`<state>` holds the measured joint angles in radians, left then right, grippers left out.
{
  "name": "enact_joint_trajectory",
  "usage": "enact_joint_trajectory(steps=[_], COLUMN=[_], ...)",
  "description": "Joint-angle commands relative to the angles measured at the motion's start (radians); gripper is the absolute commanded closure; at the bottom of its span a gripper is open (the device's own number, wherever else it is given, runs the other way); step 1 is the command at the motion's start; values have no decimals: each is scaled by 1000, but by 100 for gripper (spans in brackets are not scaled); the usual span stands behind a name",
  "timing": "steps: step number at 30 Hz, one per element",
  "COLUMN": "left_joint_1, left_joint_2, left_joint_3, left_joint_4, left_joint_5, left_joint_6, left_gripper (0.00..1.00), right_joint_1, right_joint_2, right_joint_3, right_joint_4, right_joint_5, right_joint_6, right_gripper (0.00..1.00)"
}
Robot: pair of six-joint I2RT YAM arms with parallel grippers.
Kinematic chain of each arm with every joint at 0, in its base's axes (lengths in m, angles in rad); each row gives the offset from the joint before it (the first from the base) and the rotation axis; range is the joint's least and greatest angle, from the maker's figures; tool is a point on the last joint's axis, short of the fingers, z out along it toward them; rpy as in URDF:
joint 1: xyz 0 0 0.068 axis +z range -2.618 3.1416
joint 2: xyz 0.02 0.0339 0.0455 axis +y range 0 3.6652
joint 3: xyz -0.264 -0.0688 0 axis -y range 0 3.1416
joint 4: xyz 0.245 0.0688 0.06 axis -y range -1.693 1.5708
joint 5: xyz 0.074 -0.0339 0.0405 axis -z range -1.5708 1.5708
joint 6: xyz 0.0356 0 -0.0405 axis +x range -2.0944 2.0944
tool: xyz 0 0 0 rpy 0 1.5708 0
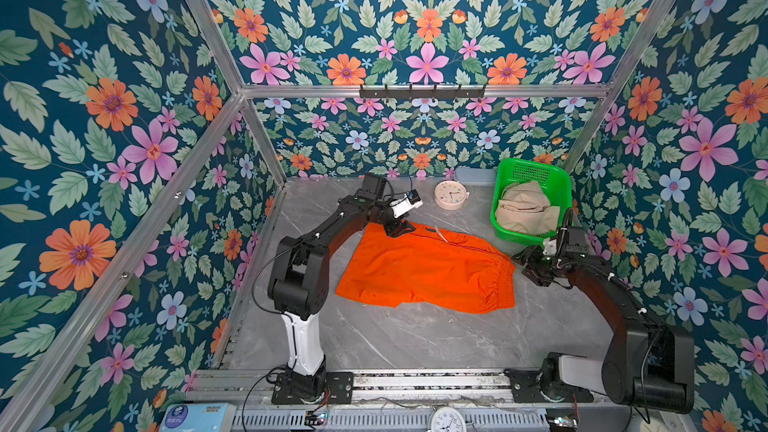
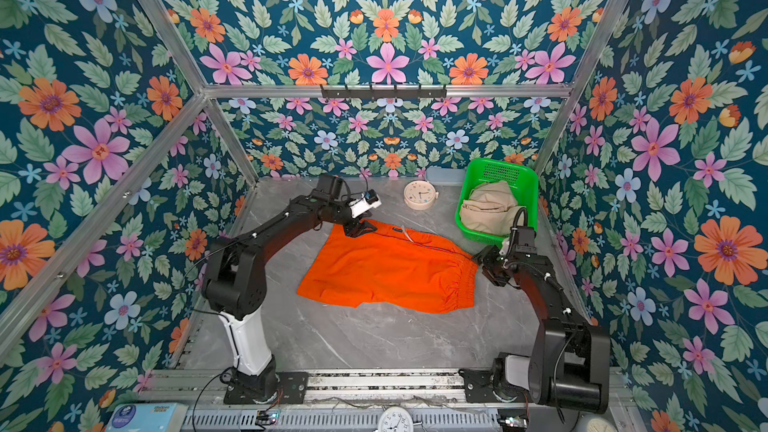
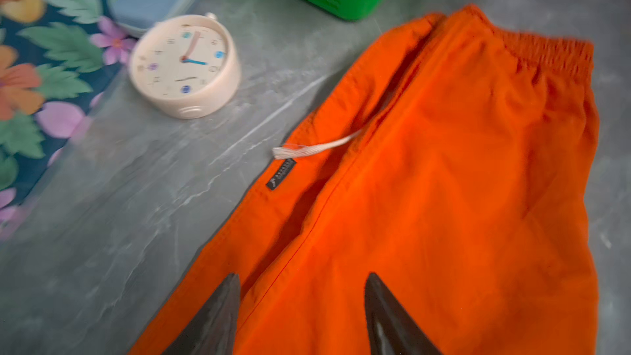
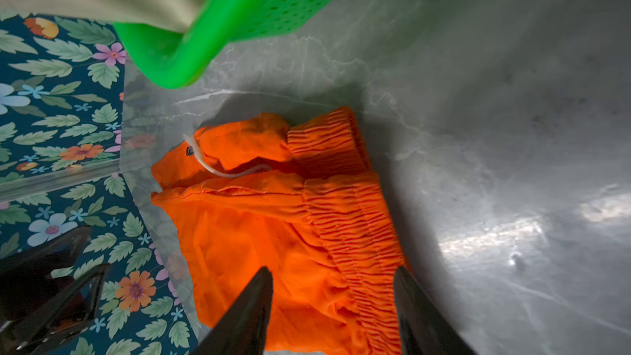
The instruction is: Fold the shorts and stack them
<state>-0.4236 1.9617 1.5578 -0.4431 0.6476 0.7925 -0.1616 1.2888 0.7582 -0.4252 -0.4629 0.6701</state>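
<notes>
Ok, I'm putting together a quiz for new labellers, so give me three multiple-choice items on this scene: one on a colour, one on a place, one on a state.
1. What colour are the spread-out shorts on the table?
A blue
B orange
C black

2. Where do the beige shorts lie?
A in the green basket
B folded on the table
C on top of the spread-out shorts

3. How is the left hand?
A shut on a waistband
B shut and empty
C open

Answers: B, the cloth is bright orange in both top views; A, beige cloth fills the basket; C, the left wrist view shows its jaws apart over orange cloth.
</notes>
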Motion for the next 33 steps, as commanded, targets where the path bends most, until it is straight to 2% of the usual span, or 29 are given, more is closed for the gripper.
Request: enact_joint_trajectory(steps=[1, 4, 8, 18, 22, 25, 26, 28, 33], left_joint_1=[-37, -61, -73, -78, -82, -83, -83, -83, -83], left_joint_2=[99, 192, 253, 330, 345, 335, 329, 308, 239], left_joint_3=[97, 172, 192, 195, 202, 199, 196, 189, 170], left_joint_4=[-220, -239, -172, -5, 15, 8, 5, 0, 1], left_joint_5=[-41, -83, -97, -103, -104, -104, -105, -106, -107], left_joint_6=[336, 385, 406, 330, 307, 301, 299, 288, 251], left_gripper=[40, 39, 38, 42, 55, 72, 76, 83, 94], right_joint_1=[-6, -7, -6, 20, 50, 61, 63, 63, 62], right_joint_2=[22, 44, 45, 103, 128, 148, 152, 157, 124], right_joint_3=[3, -5, -31, -41, -35, -30, -30, -34, -42], right_joint_4=[3, 39, 64, 75, 82, 83, 87, 96, 117], right_joint_5=[3, -37, -7, -35, -28, -22, -18, -14, -11], right_joint_6=[-51, -85, -88, -118, -121, -121, -121, -116, -99], right_gripper=[43, 42, 40, 37, 38, 40, 42, 60, 83])
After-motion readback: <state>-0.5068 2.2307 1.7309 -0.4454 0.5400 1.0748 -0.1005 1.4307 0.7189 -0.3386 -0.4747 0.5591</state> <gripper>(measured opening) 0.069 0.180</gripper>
